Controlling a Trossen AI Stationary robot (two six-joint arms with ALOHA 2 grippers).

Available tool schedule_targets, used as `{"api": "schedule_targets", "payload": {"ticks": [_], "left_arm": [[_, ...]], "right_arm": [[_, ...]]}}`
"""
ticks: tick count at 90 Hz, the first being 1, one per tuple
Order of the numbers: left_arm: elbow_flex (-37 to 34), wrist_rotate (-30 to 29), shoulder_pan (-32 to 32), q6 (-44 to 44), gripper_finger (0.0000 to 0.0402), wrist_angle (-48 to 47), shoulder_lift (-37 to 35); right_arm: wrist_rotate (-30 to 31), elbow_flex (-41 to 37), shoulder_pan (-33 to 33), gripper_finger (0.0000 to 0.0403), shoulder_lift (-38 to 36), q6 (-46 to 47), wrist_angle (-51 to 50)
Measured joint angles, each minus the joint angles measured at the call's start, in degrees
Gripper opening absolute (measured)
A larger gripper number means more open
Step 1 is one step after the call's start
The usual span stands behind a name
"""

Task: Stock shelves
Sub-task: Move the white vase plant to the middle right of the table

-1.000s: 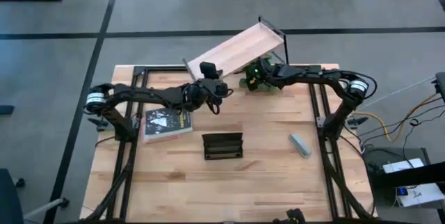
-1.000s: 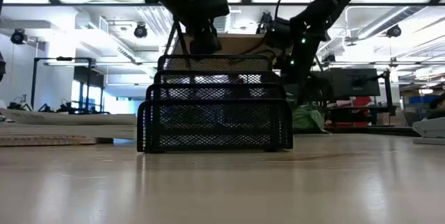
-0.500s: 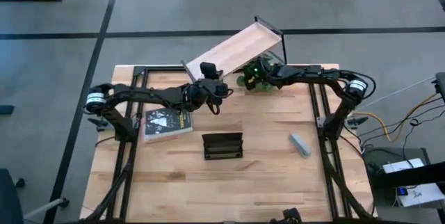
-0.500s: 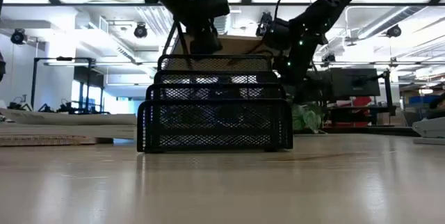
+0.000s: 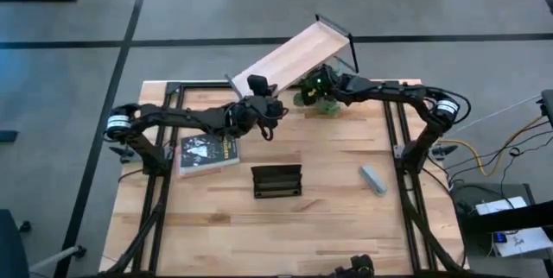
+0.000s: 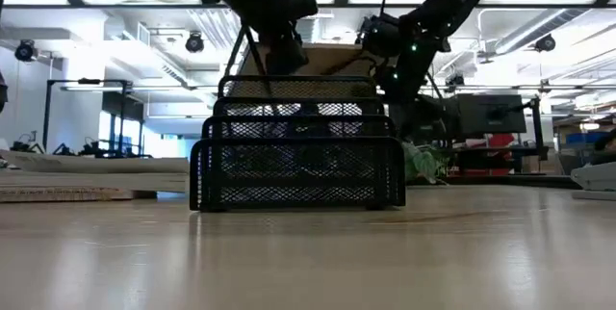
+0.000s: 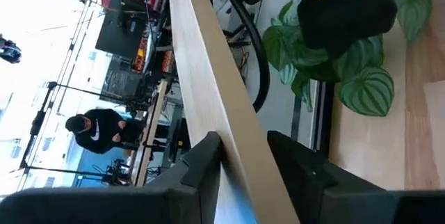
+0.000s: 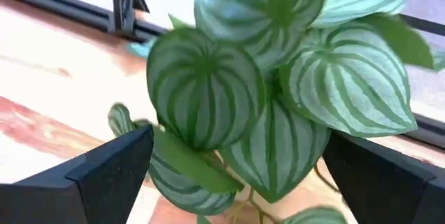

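Note:
The shelf (image 5: 294, 56), a light wood board on thin black legs, is up in the air over the table's far edge and lies slantwise. My left gripper (image 5: 259, 86) is shut on its left end. In the low view the board (image 6: 318, 60) shows high above the wire rack. A green plant with striped leaves (image 5: 307, 98) stands on the table at the far edge. My right gripper (image 5: 314, 83) hangs open just over the plant. In the right wrist view its fingers stand on either side of the leaves (image 8: 236, 106); I cannot tell whether they touch them. My left gripper pinches the board between its two fingers, near the board's left end (image 7: 233, 140). One finger (image 7: 201, 172) lies on one face and the other finger (image 7: 299, 172) on the opposite face. The board runs away from the fingers, tilted, off the tabletop.
A black wire rack (image 5: 276, 180) stands mid-table, and it fills the middle of the low view (image 6: 296, 146). A book (image 5: 207, 154) lies to its left under my left arm. A small grey object (image 5: 373, 179) lies at the right. The near half of the tabletop (image 5: 285, 235) is bare wood.
My right gripper has risen a little and moved slightly toward the table's left and far edge, above the plant. The shelf's far end has shifted a little the same way, still held by my left gripper.

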Motion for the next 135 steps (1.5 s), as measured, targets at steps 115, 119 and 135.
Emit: {"api": "schedule_targets", "payload": {"ticks": [115, 119, 135], "left_arm": [[0.1, 4.5, 1.0, -0.4, 0.0103, 4.5, 0.2], [0.1, 4.6, 0.9, -0.3, 0.0105, 4.7, 0.2], [0.2, 5.0, 0.9, -0.8, 0.0099, 4.2, 0.2]], "right_arm": [[8.3, -1.6, -1.7, 0.0392, 10.9, 0.5, 10.6], [8.1, -1.6, -1.7, 0.0392, 11.0, 0.5, 10.6], [7.6, -1.6, -1.9, 0.0392, 11.0, -0.4, 10.8]]}}
